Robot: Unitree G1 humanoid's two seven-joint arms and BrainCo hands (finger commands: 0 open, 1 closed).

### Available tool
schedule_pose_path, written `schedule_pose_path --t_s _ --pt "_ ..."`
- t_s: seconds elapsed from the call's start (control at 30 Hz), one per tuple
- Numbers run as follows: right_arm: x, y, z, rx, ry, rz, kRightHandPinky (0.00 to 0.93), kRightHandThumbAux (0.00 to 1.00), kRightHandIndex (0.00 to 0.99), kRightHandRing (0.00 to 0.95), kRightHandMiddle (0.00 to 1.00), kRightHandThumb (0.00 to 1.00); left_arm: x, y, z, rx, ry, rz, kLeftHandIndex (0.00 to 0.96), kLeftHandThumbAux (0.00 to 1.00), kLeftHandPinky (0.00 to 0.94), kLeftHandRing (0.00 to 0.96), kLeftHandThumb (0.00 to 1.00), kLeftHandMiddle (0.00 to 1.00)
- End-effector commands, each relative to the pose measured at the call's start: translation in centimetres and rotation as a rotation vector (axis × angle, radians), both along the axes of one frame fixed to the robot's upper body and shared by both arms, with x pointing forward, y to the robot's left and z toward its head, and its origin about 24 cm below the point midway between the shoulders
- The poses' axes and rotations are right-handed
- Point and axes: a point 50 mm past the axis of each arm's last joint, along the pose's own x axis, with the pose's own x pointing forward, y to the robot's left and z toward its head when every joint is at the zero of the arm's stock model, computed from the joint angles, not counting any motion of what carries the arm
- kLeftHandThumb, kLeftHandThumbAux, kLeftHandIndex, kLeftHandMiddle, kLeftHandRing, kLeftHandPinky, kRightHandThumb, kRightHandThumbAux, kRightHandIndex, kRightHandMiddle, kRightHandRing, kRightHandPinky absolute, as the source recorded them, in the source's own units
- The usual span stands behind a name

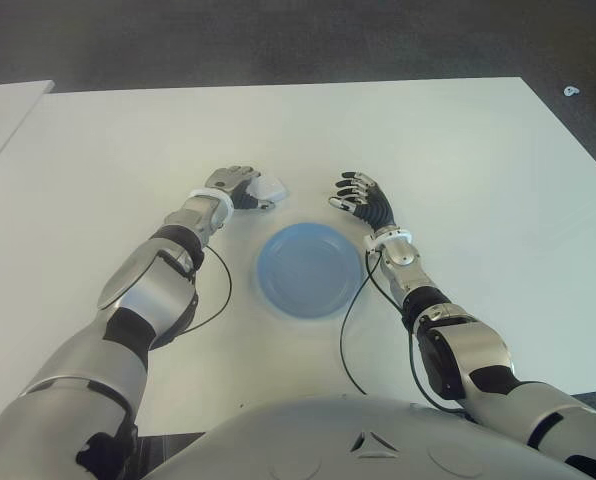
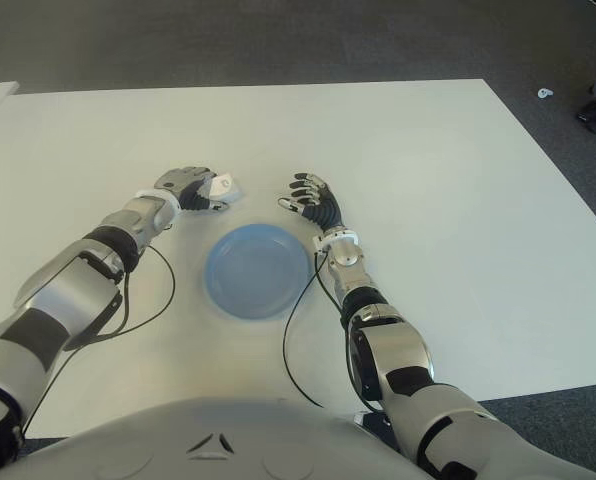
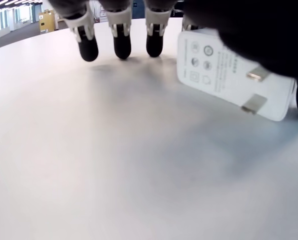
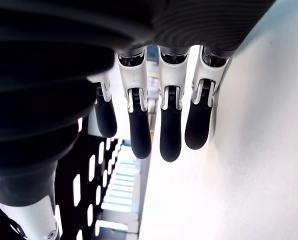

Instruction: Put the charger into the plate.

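Observation:
A white charger [image 1: 270,187] sits in my left hand [image 1: 246,190], just beyond the left rim of the blue plate [image 1: 308,270]. In the left wrist view the charger [image 3: 224,70] shows its two metal prongs and printed face close over the table, with the thumb across it and three fingertips [image 3: 121,45] curled down beside it. I cannot tell whether it touches the table. My right hand [image 1: 363,200] shows beyond the plate's right rim, fingers spread and holding nothing. The plate has nothing in it.
The white table [image 1: 458,150] stretches wide around the plate. Black cables [image 1: 350,320] hang from both wrists near the plate's near side. A second white table [image 1: 3,115] shows at the far left. Dark floor lies beyond the far edge.

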Motion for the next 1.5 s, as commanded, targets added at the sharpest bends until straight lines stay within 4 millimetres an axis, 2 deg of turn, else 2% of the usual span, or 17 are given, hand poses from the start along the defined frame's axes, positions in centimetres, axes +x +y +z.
schedule_pose_path --t_s 0.03,0.07,0.1,0.13,0.17,0.2,0.3,0.4,0.9,1.23,1.5 --pt "-2.8 -0.5 -4.0 -0.011 0.215 -0.02 0.353 0.721 0.228 0.353 0.349 0.161 -2.4 0.8 -3.2 0.011 0.173 0.05 0.042 0.338 0.13 0.048 0.194 0.052" --pt "-2.8 -0.7 -3.9 -0.005 0.214 -0.025 0.354 0.718 0.227 0.354 0.349 0.161 -2.3 0.8 -3.1 0.001 0.166 0.061 0.06 0.352 0.149 0.065 0.213 0.07" --pt "-2.7 -0.8 -3.9 0.0 0.214 -0.029 0.356 0.713 0.225 0.356 0.35 0.16 -2.3 0.8 -3.1 -0.006 0.16 0.069 0.141 0.382 0.252 0.192 0.294 0.195" --pt "-2.7 -1.1 -3.9 0.007 0.214 -0.037 0.356 0.711 0.224 0.356 0.35 0.159 -2.3 0.9 -3.1 -0.014 0.136 0.081 0.17 0.392 0.289 0.238 0.324 0.24" --pt "-2.6 -1.2 -3.9 0.012 0.215 -0.042 0.355 0.706 0.221 0.358 0.351 0.153 -2.3 0.9 -3.1 -0.02 0.118 0.09 0.254 0.43 0.401 0.389 0.395 0.393" --pt "-2.6 -1.4 -3.8 0.018 0.216 -0.05 0.355 0.702 0.22 0.359 0.352 0.149 -2.3 0.9 -3.1 -0.022 0.087 0.098 0.309 0.454 0.473 0.487 0.442 0.492" --pt "-2.5 -1.7 -3.8 0.029 0.217 -0.065 0.347 0.688 0.211 0.359 0.355 0.132 -2.4 0.9 -3.1 -0.018 0.033 0.11 0.393 0.615 0.599 0.637 0.624 0.643" --pt "-2.5 -2.1 -3.8 0.043 0.22 -0.084 0.344 0.679 0.204 0.36 0.358 0.119 -2.4 0.9 -3.1 -0.012 0.008 0.114 0.423 0.669 0.661 0.703 0.686 0.707" --pt "-1.9 -4.2 -3.6 0.102 0.258 -0.216 0.311 0.619 0.203 0.345 0.363 0.003 -2.4 0.9 -2.9 -0.045 -0.042 0.111 0.444 0.696 0.865 0.843 0.742 0.851" --pt "-1.6 -6.4 -3.2 0.118 0.263 -0.34 0.307 0.618 0.185 0.347 0.368 0.0 -2.3 1.4 -2.6 -0.052 -0.074 0.098 0.444 0.695 0.878 0.871 0.75 0.874" --pt "-1.6 -7.1 -3.2 0.154 0.269 -0.39 0.279 0.605 0.168 0.337 0.369 0.0 -1.8 1.8 -1.8 -0.056 -0.102 0.094 0.444 0.695 0.864 0.869 0.752 0.872"
